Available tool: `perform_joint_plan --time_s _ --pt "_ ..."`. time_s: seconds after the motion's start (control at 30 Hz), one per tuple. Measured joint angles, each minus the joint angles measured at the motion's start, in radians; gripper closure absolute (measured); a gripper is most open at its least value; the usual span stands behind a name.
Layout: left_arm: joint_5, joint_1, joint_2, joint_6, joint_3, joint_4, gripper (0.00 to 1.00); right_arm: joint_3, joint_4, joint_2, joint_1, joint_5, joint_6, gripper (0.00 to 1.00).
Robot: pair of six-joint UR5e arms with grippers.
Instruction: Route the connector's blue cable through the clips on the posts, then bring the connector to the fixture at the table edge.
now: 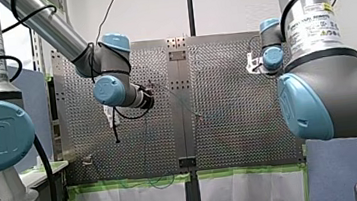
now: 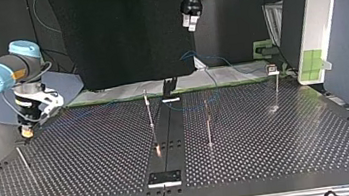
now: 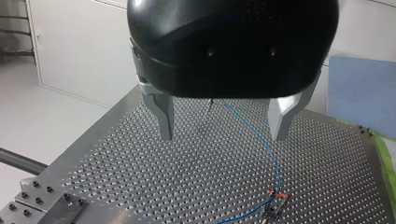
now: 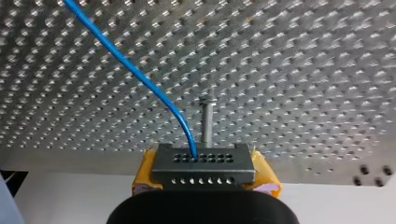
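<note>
Two grippers hung well apart over the perforated table [image 2: 93, 153]. At the top view's far left, my right gripper [image 2: 26, 130] sat low, close to the table surface, and a thin post [image 2: 24, 162] stood just nearer than it. The right wrist view showed that gripper's yellow pads [image 4: 145, 173] pinching the connector [image 4: 203, 161], a dark block with rows of holes, from both sides. The blue cable [image 4: 135, 70] came out of one of those holes and curved away over the table. An upright post [image 4: 207, 122] stood just ahead of the connector; whether the two touched I could not tell.

Further right in the top view, a second post [image 2: 149, 113] stood beside the dark central strip [image 2: 167, 134]. The strip carried a small black bracket [image 2: 169, 85] at its far end and a flat plate [image 2: 164, 178] at its near end. A third post [image 2: 208, 121] stood on the strip's other side, and slack loops of the cable lay around the far edge there.

Above that far edge, my left gripper [image 2: 192, 21] hung high over the table. Its own wrist view showed the metal fingers [image 3: 164, 116] spread wide apart, with the cable running across the table below them to a small clip [image 3: 276, 205].

At the right, a fourth post [image 2: 276, 90] carried a top clip [image 2: 273, 69].
</note>
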Motion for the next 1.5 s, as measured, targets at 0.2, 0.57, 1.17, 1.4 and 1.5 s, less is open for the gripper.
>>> perform_joint_plan --time_s 0.2,0.57,1.17,1.4,1.5 --pt "-0.003 0.003 -0.001 -0.001 0.0 -0.003 0.0 0.018 -0.047 0.021 -0.033 -0.042 0.014 1.0" --pt "-0.005 0.009 -0.002 0.008 0.0 -0.003 0.0 0.02 -0.119 0.027 -0.064 -0.125 0.002 1.0" --pt "-0.008 0.009 -0.004 0.044 0.0 0.004 0.0 0.02 -0.164 0.036 -0.128 -0.289 -0.043 1.0" --pt "-0.008 0.009 -0.005 0.044 0.0 0.01 0.0 0.02 -0.146 0.048 -0.159 -0.341 -0.066 1.0" --pt "-0.008 0.01 -0.006 0.044 0.0 0.009 0.0 0.02 -0.146 0.05 -0.171 -0.363 -0.069 1.0"
